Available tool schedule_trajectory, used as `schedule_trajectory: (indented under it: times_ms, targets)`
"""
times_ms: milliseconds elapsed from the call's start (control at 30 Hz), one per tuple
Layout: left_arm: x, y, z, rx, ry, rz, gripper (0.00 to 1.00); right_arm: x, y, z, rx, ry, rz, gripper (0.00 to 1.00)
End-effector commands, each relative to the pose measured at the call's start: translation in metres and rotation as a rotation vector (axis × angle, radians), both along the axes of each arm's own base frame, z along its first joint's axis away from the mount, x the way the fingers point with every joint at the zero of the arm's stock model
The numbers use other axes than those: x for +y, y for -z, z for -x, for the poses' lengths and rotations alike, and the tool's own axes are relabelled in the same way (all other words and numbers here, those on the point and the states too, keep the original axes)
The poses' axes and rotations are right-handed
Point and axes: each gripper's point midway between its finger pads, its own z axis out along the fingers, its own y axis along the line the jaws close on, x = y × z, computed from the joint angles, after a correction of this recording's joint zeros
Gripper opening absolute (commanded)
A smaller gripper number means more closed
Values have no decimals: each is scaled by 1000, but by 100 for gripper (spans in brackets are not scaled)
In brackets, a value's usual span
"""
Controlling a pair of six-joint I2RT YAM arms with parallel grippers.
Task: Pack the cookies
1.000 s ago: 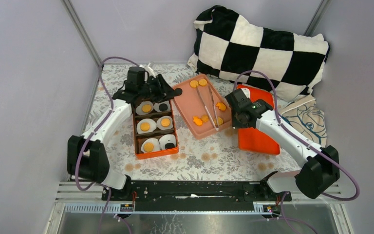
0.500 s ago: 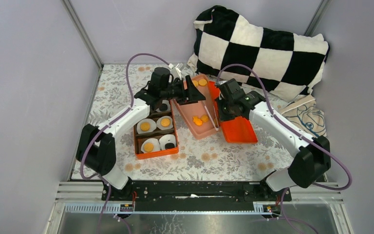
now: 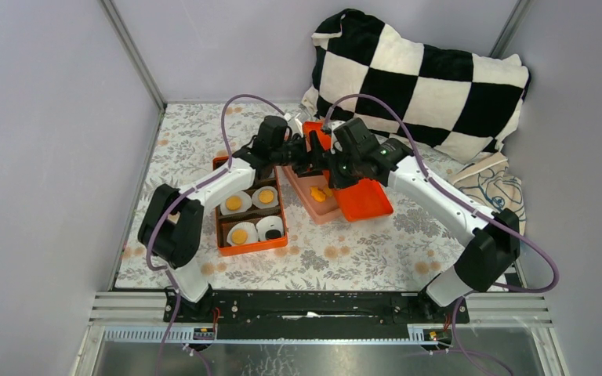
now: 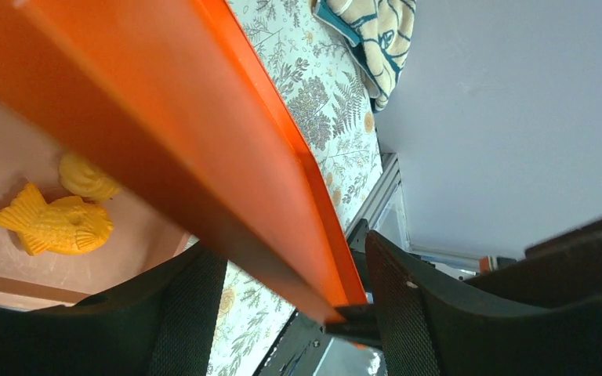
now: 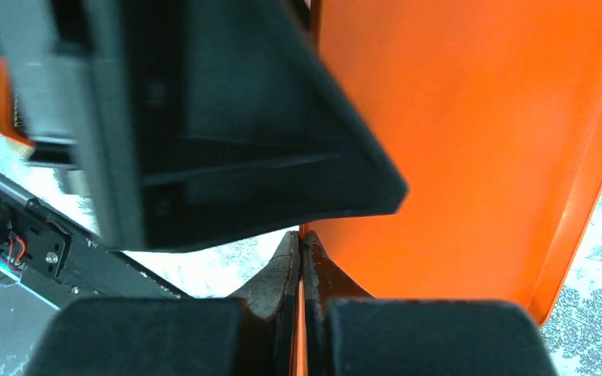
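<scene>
Cookies, orange and black discs in white paper cups, fill the orange box [image 3: 222, 235]. More cookies lie on the pink tray [image 3: 307, 205]: a fish-shaped one [image 4: 55, 227] and a round one [image 4: 86, 178]. My right gripper [image 5: 299, 258] is shut on the edge of the orange lid [image 3: 364, 200], holding it tilted over the tray. My left gripper [image 4: 294, 313] is open, its fingers [image 4: 415, 313] either side of the lid's [image 4: 204, 141] corner without touching it. In the top view the left gripper [image 3: 302, 153] meets the right gripper [image 3: 333, 168] above the tray's far end.
A black-and-white checked pillow [image 3: 423, 70] leans at the back right. A folded patterned cloth [image 3: 494, 188] lies at the right of the floral tablecloth. The lid and both arms hide much of the tray.
The right arm has carried the orange lid left, off the table and over the pink tray. The left arm has swung right from the box to the lid's corner, and its fingers have spread.
</scene>
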Motion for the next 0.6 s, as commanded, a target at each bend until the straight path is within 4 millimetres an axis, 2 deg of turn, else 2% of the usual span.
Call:
schedule_trajectory:
  times_ms: [0,133,267,367,433,567]
  targets:
    - [-6,3,-4,-29,8,14,70,29,-30,-1,-69,-84,-69,0]
    - [-8,14,-10,-7,0,-1,65,44,-38,9,-69,-126,-103,0]
    - [-10,17,-11,6,12,-8,26,48,-35,12,-81,-131,-82,0]
    - [-5,20,-12,12,-2,-53,7,43,-33,8,-113,-116,-41,0]
    - [-1,21,-15,11,-20,-87,0,38,-37,3,-152,-99,-16,1]
    - [6,20,-19,10,-44,-143,0,24,-63,-4,-283,-49,25,28]
